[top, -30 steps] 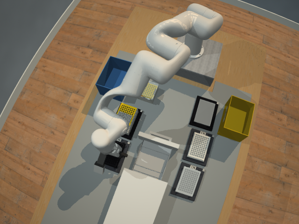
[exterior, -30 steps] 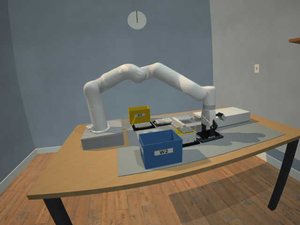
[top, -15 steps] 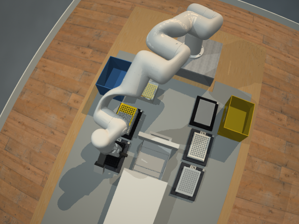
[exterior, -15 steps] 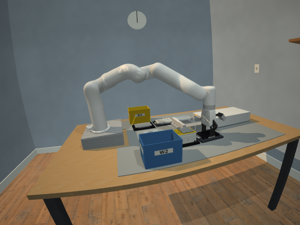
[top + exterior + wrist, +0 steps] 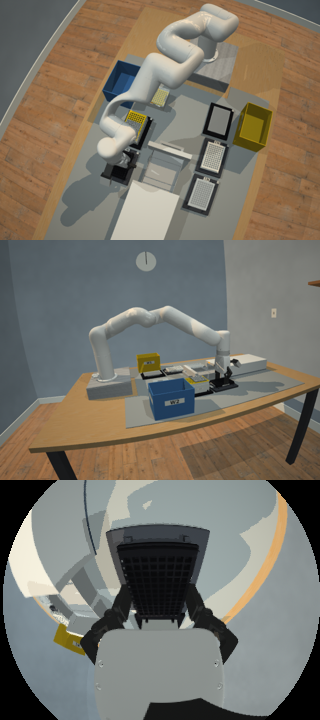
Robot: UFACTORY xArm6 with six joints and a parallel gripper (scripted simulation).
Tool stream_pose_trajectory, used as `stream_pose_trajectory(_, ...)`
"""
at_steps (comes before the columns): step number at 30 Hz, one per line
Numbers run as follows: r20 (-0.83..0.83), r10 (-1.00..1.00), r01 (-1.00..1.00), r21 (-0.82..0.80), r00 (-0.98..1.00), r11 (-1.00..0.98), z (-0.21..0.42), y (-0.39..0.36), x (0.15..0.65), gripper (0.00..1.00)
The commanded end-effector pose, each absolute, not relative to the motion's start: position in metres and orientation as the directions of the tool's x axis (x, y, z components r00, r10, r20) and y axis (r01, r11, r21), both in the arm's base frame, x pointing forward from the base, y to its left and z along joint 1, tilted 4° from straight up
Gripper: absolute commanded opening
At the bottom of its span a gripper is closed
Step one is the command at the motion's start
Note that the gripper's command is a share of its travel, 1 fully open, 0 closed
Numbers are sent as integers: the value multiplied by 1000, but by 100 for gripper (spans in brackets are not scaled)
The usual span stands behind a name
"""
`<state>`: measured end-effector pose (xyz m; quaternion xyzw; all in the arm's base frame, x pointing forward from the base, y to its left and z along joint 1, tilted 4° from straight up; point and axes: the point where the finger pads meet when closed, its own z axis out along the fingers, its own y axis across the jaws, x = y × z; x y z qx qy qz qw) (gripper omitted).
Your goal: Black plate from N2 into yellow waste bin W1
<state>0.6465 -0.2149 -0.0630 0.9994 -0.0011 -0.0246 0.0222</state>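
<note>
The black plate (image 5: pixel 159 578) (image 5: pixel 117 170) lies in its dark work nest N2 at the front left of the grey mat. My gripper (image 5: pixel 158 591) is straight above it with its fingers clamped on the plate's two long sides. In the side view the gripper (image 5: pixel 223 374) stands low over the black plate (image 5: pixel 222 383). In the top view the wrist covers most of the plate (image 5: pixel 120 171). The yellow waste bin W1 (image 5: pixel 253 127) stands upright at the far right of the mat and looks empty. It also shows in the side view (image 5: pixel 148 362).
The blue bin W2 (image 5: pixel 120 82) is at the back left. A yellow tip box (image 5: pixel 136 124) sits right behind N2. The cooler (image 5: pixel 146 211) with its drawer (image 5: pixel 162 166) pulled out lies just right of N2. Two white plates (image 5: pixel 213 156) (image 5: pixel 201 193) and a nest (image 5: pixel 219 120) holding a plate with a flat grey top lie near W1.
</note>
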Motion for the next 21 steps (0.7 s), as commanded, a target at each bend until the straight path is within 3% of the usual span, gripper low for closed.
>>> stream_pose_trajectory(1,-44,-3,-1,46,999,-999,-58,-215,649,0)
stream_pose_trajectory(21,-44,-3,-1,46,999,-999,-47,-215,649,0)
